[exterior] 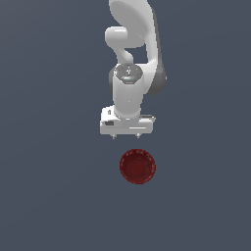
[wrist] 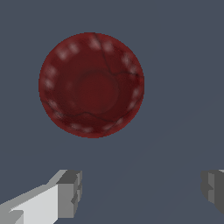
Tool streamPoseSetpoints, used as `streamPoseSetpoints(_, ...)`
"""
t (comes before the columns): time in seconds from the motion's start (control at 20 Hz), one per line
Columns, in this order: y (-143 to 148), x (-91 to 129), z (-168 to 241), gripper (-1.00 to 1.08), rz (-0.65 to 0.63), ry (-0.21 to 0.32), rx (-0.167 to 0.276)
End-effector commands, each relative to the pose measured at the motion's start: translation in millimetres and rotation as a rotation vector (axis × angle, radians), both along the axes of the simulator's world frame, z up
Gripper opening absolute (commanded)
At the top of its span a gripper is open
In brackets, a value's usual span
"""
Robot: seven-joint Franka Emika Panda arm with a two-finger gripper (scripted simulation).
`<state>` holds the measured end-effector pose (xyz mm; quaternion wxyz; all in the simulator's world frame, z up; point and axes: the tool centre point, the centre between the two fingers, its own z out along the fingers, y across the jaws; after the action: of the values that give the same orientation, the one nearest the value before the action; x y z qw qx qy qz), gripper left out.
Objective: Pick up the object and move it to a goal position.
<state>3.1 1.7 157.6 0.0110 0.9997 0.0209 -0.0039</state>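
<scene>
My gripper (wrist: 141, 192) sits nearest the wrist camera, and its two fingers are spread wide apart with nothing between them. One finger (wrist: 65, 194) shows as a pale, flat-sided white bar ending in a blocky grey pad; the other pad (wrist: 214, 189) is only partly in frame, grey and square-edged. Both pads look matte and faceted.

Beyond the fingertips lies the bowl (wrist: 91, 85), clear of both pads and touching neither. It is round, dark red and glossy, with a ring of pale highlights around the inner wall and thin dark crack-like lines across the inside. A flatter circular base is faintly visible at its centre. The bowl is empty. It rests upright, its opening facing up toward my wrist; being circular, it has no long axis that I can identify.

In the exterior view, my arm (exterior: 132, 49) is smooth, rounded and white with darker grey shading along one side. My gripper (exterior: 126, 136) hangs from a broad white rectangular hand body, with short fingertips pointing down. The bowl (exterior: 138, 166) sits on the plain slate-grey surface (exterior: 49, 171), just below the gripper in the picture and slightly toward the exterior view's right. The surface is uniform and untextured.
</scene>
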Motion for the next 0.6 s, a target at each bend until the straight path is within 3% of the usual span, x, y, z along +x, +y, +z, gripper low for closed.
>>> streamPoseSetpoints(0.0,0,0,0,0.28,0.0,0.0,0.0)
streamPoseSetpoints(0.3,0,6,15,0.28,-0.012,-0.024,0.015)
streamPoseSetpoints(0.55,-1,17,52,0.28,-0.038,-0.081,0.049)
